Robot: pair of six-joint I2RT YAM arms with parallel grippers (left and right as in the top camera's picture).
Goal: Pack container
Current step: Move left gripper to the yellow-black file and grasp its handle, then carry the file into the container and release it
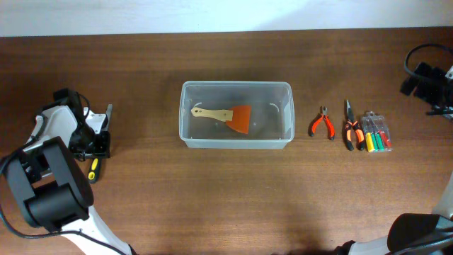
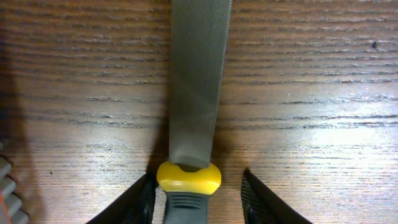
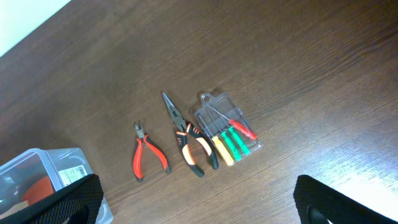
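Observation:
The container (image 1: 236,86) is a clear, lidless plastic bin at the table's middle; its corner shows in the right wrist view (image 3: 37,167). Inside lies a scraper (image 1: 230,115) with an orange blade and a wooden handle. My left gripper (image 1: 99,144) is at the far left, low over a flat metal file (image 1: 108,113). In the left wrist view the open fingers (image 2: 198,186) straddle the file's yellow and grey handle, with the blade (image 2: 196,74) pointing away. There is a gap on the right side. My right gripper (image 1: 423,78) is at the far right, raised, open and empty (image 3: 199,202).
Right of the container lie red-handled pliers (image 1: 323,125) (image 3: 148,155), orange and black long-nose pliers (image 1: 350,127) (image 3: 189,146), and a small clear case of coloured screwdrivers (image 1: 376,132) (image 3: 227,130). The table is dark wood.

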